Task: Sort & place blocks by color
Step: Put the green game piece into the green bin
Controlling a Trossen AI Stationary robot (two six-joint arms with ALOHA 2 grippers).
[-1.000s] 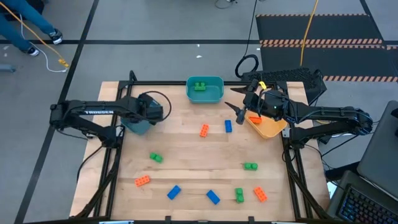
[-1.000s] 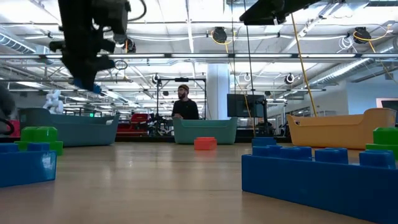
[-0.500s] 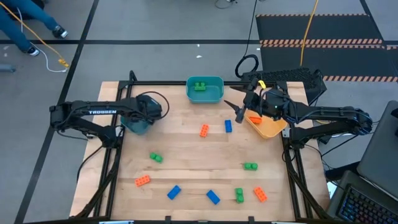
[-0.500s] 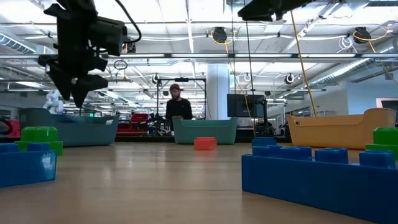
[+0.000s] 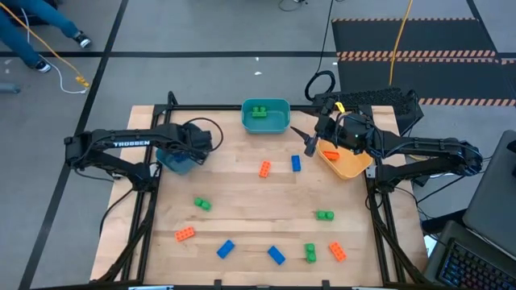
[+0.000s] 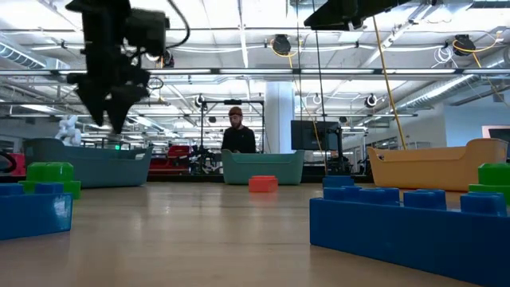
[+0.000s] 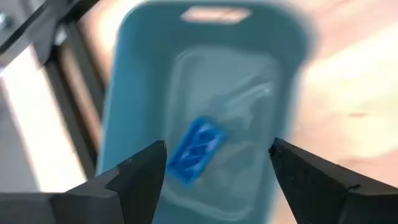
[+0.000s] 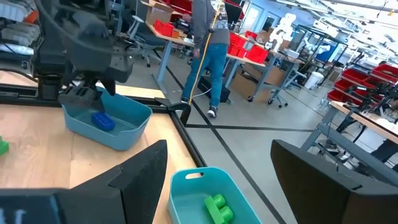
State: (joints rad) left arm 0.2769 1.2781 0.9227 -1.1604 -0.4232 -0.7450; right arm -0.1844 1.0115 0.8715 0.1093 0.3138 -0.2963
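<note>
My left gripper [image 7: 217, 148] hangs open above the blue bin [image 5: 173, 161] at the table's left side, touching nothing. A blue block [image 7: 196, 149] lies flat on that bin's floor below the fingers. My right gripper [image 5: 309, 142] is open and empty, held in the air beside the orange-yellow bin [image 5: 348, 163] at the right. A green block [image 5: 259, 112] lies in the teal bin [image 5: 278, 121] at the far edge. Several green, blue and orange blocks lie loose on the table, among them an orange block [image 5: 264, 168] and a blue block [image 5: 296, 163] near the middle.
More blocks lie along the near half: green [image 5: 201, 205], green [image 5: 324, 215], orange [image 5: 185, 234], blue [image 5: 225, 249], blue [image 5: 276, 254], green [image 5: 310, 253], orange [image 5: 336, 251]. A black frame rims the table. A person [image 6: 237, 135] stands in the room behind.
My left gripper, over the blue bin, has let go of a blue block that it held at its fingertips a second ago; the block has dropped into the bin. The gripper has stayed above the bin, turning slightly. My right arm has kept still.
</note>
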